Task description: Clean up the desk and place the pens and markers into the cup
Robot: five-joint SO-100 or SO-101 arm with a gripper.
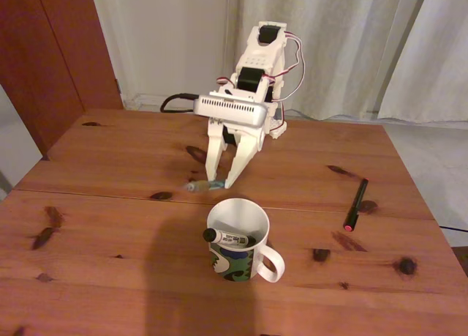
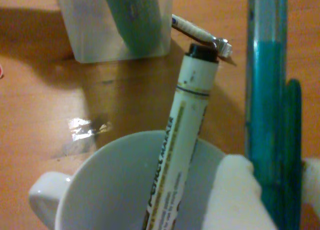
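1. White marker is already in the cup, leaning across the inside with its black end poking over the rim. In the wrist view you can read the barrel print running up out of the mug.
2. The gripper is up off the desk just behind the cup, fingers pinched onto the teal pen — in the wrist view the pen runs lengthwise right along the finger, so I'd call it clamped on.
3. Black pen with the pink-red end lies well off to the right in the fixed view, untouched.
4. Handling guess: these are light, stiff, smooth plastic sticks — they'll want to swivel or slide in the jaws. Mid-barrel is the safest place to pinch; a grab near one end will let it droop.
5. The ceramic mug looks heavy enough not to shift, but a long pen tipped in could lever against the rim.
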